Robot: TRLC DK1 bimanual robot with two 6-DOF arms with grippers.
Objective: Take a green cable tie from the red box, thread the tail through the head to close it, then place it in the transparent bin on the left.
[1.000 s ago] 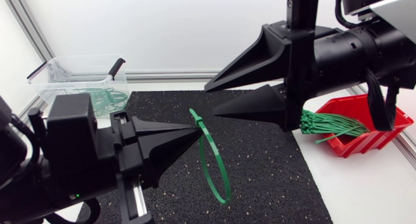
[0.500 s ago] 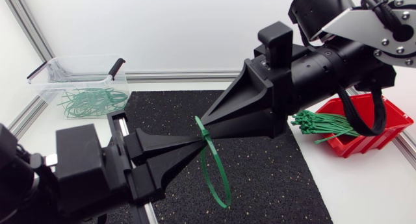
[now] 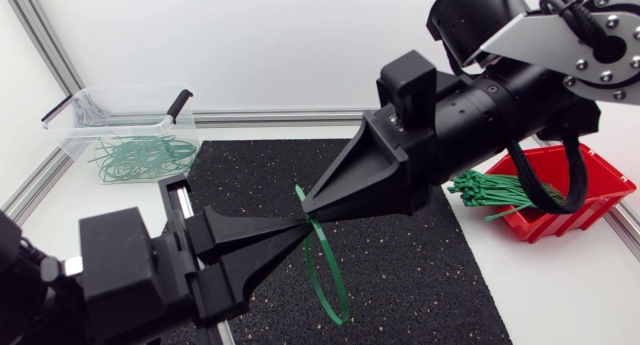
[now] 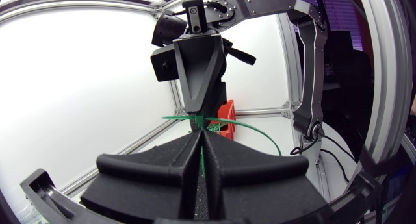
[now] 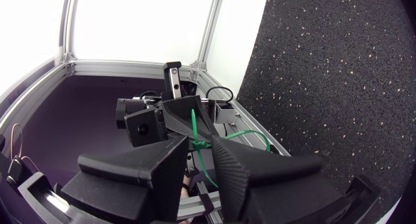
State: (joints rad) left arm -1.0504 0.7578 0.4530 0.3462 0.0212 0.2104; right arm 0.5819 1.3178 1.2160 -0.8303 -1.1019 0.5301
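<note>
Tie looped, drop-off left to do.
Above the black mat, the left tool and right tool both pinched the green cable tie, apparently threaded. The transparent bin beyond the mat awaited it.

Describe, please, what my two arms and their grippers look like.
Both are matte black: the left gripper and right gripper each have two broad wedge-shaped fingers. The right arm has a black cylindrical body, a silver-grey plate with screws and a looped black cable. The left arm is blocky and black.
</note>
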